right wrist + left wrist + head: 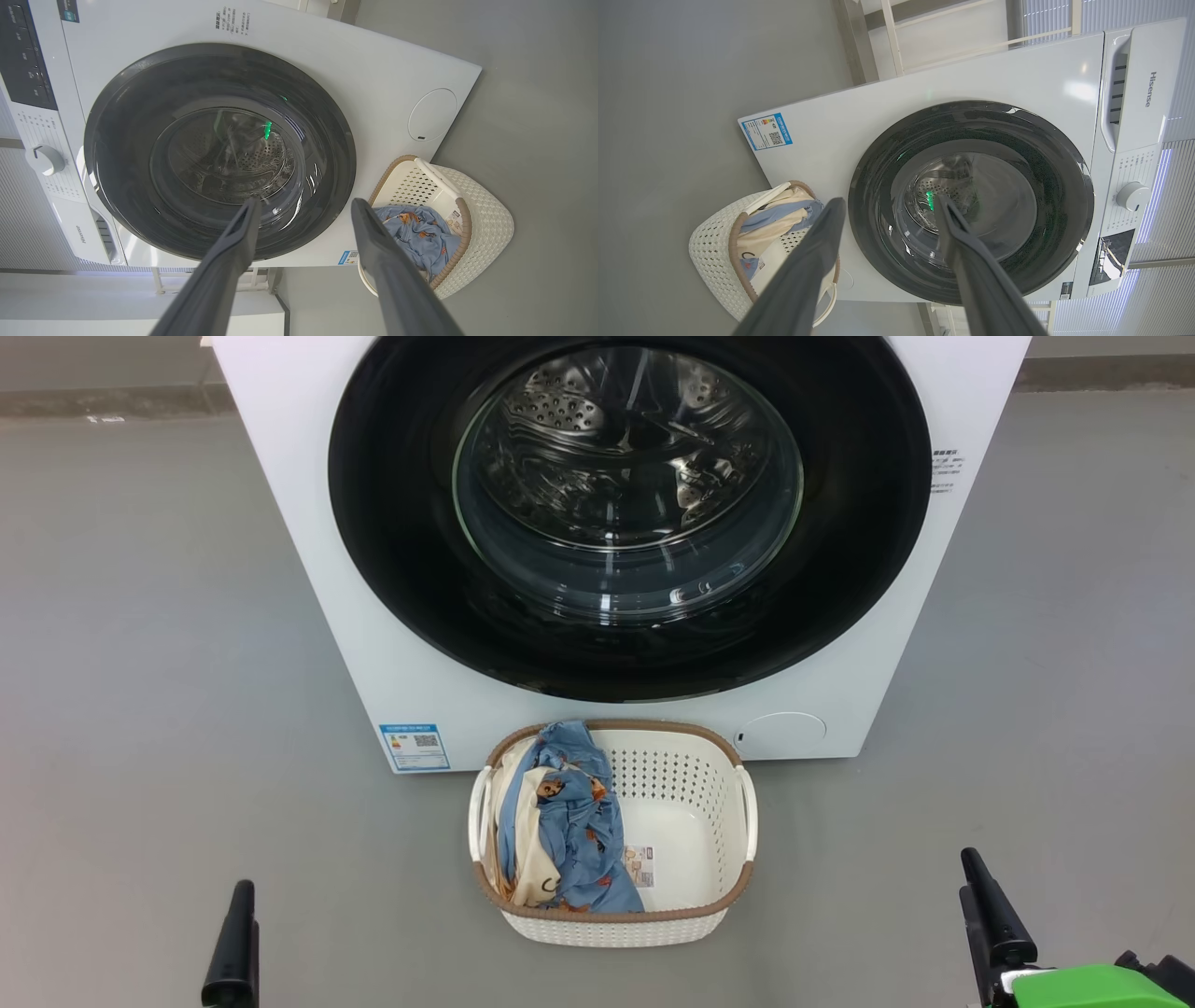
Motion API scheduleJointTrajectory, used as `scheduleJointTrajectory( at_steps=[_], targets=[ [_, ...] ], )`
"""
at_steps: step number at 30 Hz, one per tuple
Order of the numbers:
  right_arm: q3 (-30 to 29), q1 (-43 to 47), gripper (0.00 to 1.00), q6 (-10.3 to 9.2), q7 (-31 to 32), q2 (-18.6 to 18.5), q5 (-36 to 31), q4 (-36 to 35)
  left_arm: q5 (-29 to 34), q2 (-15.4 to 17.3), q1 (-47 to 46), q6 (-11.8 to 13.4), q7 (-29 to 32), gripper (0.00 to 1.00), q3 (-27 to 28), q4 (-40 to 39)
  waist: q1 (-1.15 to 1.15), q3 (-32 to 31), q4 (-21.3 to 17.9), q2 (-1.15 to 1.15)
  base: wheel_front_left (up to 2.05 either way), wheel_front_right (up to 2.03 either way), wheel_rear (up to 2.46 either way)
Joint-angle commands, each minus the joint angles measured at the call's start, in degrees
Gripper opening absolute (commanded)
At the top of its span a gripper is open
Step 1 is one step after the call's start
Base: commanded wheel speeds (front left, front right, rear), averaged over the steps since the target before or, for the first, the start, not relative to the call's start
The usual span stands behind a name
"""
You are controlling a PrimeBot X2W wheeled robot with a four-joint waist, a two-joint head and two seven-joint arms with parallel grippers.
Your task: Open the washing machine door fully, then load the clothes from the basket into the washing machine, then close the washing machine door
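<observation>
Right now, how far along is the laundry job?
Nothing looks done: the door is shut. Nothing is in hand: the left pincer and right pincer are open and empty, clear of the door. All left: open the door, load the clothes, which lie in the basket, then shut it.
</observation>
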Motion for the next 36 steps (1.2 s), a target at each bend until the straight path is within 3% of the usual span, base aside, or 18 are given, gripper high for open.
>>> scheduleJointTrajectory(
  at_steps=[1, 36],
  targets=[
    [0.6, -1.3, 1.00, 0.02, -0.7, -0.8, -1.5, -1.6, 1.9, 1.1, -0.6, 0.0, -0.6, 1.00, 0.2, -1.9, -0.01, 0.0, 0.0, 0.00, 0.00, 0.00, 0.00],
    [6.2, -0.5, 1.00, 0.04, -6.4, -3.6, -22.3, -1.8, 26.0, 2.4, 1.4, -0.1, -6.3, 1.00, -2.5, -4.8, -0.01, -0.2, 1.1, 0.00, 0.00, 0.00, 0.00]
  ],
)
